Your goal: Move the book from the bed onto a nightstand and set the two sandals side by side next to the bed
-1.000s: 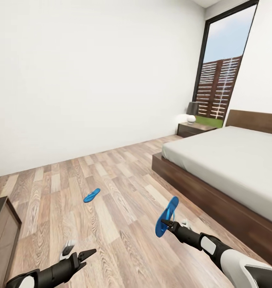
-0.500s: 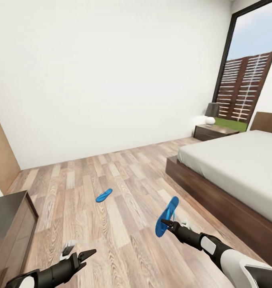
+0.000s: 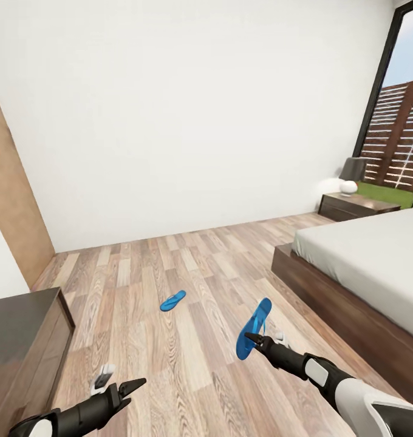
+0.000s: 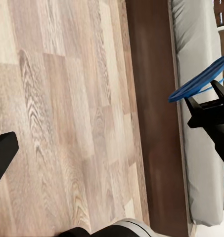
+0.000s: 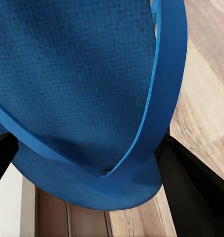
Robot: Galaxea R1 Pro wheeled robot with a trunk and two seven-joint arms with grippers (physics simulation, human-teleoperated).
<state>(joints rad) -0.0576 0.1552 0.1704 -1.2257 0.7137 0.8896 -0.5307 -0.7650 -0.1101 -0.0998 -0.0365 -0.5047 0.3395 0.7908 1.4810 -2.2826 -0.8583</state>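
While the right fingers (image 3: 250, 337) stay clenched on one blue sandal (image 3: 254, 328) held above the wood floor (image 3: 170, 358) near the bed (image 3: 364, 267), the second sandal (image 3: 172, 300) lies flat farther off; the left fingers (image 3: 133, 386) hang released.

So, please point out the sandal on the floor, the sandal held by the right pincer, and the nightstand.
sandal on the floor (image 3: 172, 300), head view, middle of its sole.
held sandal (image 3: 254, 328), head view, middle of its sole.
nightstand (image 3: 352, 206), head view, its top.
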